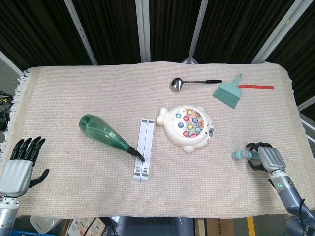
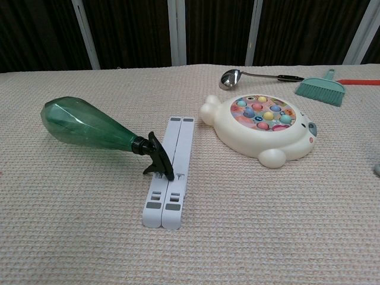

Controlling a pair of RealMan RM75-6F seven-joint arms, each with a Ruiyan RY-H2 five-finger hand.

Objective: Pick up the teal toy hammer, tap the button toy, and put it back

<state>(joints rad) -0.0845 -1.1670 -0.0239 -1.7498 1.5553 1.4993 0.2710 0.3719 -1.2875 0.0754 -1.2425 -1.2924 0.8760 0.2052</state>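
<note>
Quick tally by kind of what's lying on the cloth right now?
Toys: 2, the button toy and teal toy hammer
Cleaning items: 2, the green spray bottle and teal hand brush
Ladle: 1
White folding stand: 1
Red stick: 1
Total: 7

I see a teal hammer (image 1: 241, 155), cream button toy (image 1: 186, 129) with multicoloured buttons, and beige woven cloth (image 1: 74, 93). Green spray bottle (image 1: 102, 131), white stand (image 1: 143, 156), teal brush (image 1: 228, 93) and red stick.

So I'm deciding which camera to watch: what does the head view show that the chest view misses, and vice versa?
Only the head view shows both hands: the left hand at the table's near edge and the right hand at the teal toy hammer. The chest view adds nothing of its own. Both share the button toy, green bottle, white stand, ladle and brush.
</note>
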